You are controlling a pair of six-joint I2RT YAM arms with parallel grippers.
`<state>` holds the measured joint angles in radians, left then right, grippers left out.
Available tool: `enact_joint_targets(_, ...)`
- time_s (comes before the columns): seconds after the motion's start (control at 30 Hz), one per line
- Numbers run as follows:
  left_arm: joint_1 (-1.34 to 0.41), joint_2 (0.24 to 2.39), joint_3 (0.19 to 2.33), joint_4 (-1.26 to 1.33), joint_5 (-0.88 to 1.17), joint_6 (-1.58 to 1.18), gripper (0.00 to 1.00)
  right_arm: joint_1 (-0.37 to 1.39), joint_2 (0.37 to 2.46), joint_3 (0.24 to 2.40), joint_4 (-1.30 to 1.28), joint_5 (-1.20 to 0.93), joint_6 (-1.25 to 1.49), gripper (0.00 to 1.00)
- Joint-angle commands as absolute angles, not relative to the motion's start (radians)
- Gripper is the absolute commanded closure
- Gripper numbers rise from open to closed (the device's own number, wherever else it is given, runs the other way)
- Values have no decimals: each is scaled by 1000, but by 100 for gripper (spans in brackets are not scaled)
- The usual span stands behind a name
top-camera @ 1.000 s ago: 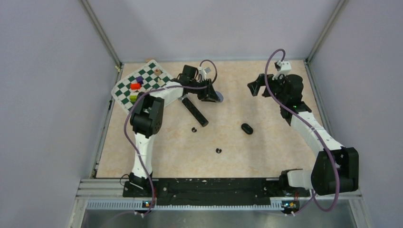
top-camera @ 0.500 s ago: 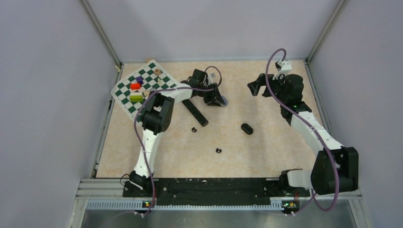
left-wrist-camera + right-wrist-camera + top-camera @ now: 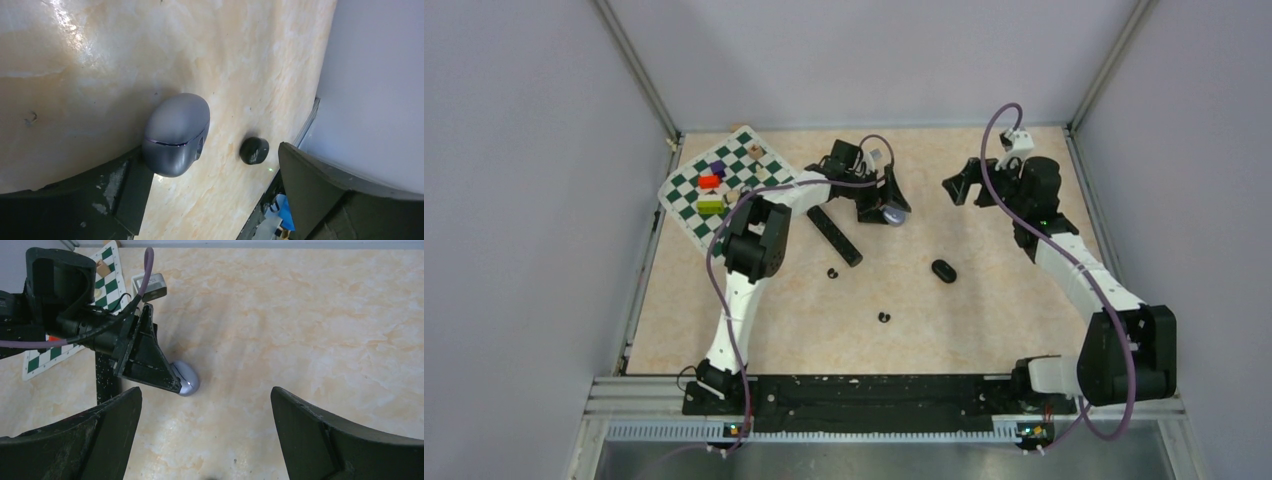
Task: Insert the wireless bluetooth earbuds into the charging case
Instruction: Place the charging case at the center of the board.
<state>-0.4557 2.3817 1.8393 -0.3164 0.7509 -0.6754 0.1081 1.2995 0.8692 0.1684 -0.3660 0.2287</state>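
While the left gripper [image 3: 215,167] stands with its jaws spread wide, the closed pale purple charging case [image 3: 177,132] is gripped by nothing. It rests on the table [image 3: 984,335] touching one finger and well apart from the other, seemingly parked for loading. A black case [image 3: 254,150] lies beyond, between the jaws. One black earbud [image 3: 832,272] and a second black earbud [image 3: 884,317] lie loose nearer the table's front edge; no purple buds show. The right gripper [image 3: 205,395], released and empty, faces the purple case. The tabletop is glossy beige marble, boxed by plain lilac walls [image 3: 524,200].
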Motion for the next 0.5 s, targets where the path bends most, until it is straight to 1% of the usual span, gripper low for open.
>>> enact_joint_targets(0.0,-460,2352,1855,-378,726,-622,1,96,1306,901,161,-387,200,1)
enact_joint_targets(0.3,-444,2229,1857,-410,716,-564,1,76,1268,918,129,-387,170,1)
enact_joint_targets(0.47,-436,2169,1863,-418,736,-510,1,71,1229,904,152,-371,125,1)
